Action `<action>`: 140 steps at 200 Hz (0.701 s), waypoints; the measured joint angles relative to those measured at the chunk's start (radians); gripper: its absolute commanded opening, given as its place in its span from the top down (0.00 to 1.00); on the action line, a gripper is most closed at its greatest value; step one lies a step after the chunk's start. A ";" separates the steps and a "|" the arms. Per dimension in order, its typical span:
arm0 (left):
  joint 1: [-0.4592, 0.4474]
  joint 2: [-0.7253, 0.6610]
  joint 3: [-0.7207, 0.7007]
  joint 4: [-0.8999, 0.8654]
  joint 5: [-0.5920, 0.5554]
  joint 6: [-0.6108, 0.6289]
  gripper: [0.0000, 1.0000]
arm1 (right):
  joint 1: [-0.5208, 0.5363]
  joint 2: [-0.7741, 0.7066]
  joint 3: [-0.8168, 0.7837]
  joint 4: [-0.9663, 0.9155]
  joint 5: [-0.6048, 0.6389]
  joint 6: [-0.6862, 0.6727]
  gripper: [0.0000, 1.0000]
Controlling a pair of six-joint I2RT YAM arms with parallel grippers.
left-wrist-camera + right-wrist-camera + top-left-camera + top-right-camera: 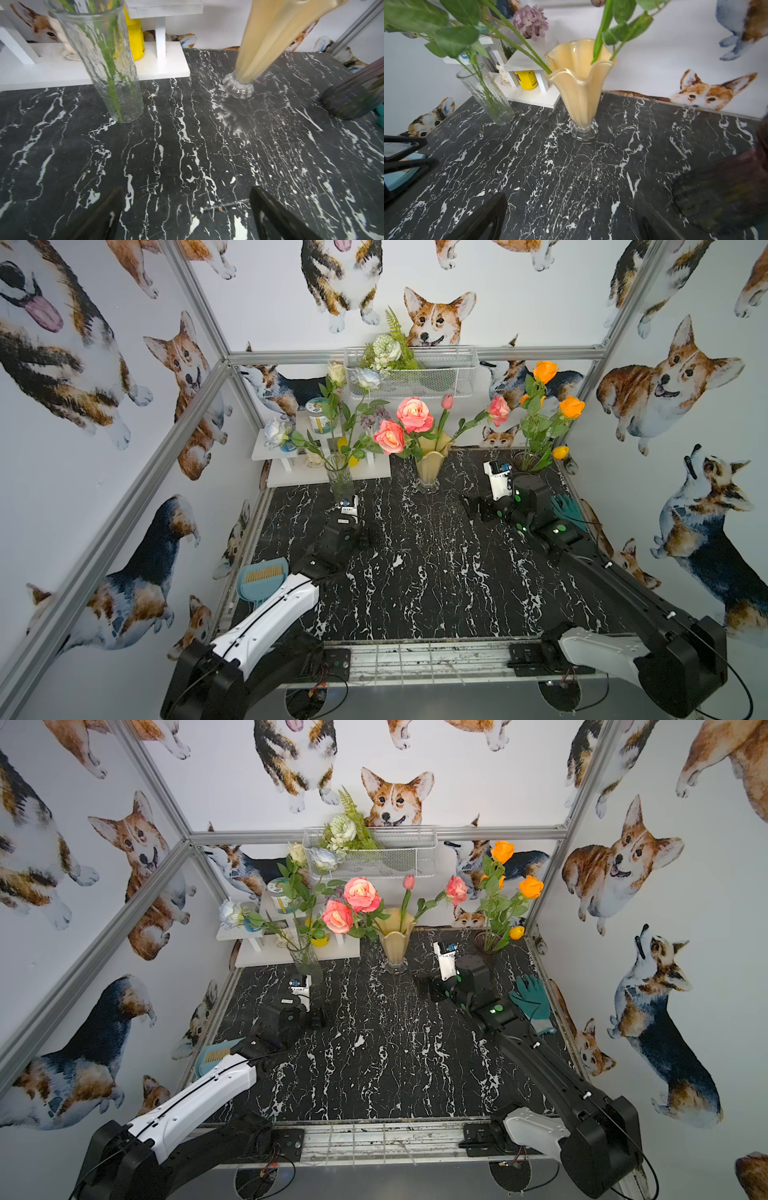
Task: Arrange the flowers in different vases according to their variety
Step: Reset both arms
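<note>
Three vases stand along the back of the black marble table. The clear glass vase holds white roses. In the cream wavy-rimmed vase are pink roses and a pink tulip. The dark purple vase holds orange roses and an orange-yellow tulip. My left gripper hangs open and empty over bare table in front of the clear vase. My right gripper is open and empty, right of the cream vase and pointing left.
A white stepped shelf with jars stands back left. Above it a wire basket holds a fern bouquet. A teal glove lies by the right wall and a blue dustpan by the left edge.
</note>
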 measured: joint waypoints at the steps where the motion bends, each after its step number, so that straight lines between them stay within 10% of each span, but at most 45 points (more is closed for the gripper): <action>1: 0.000 0.000 0.000 0.001 -0.002 0.001 0.00 | -0.002 -0.003 -0.003 -0.001 0.001 0.000 0.00; 140: 0.220 0.059 -0.201 0.426 -0.066 0.241 0.00 | -0.200 -0.104 -0.493 0.425 0.444 -0.005 0.00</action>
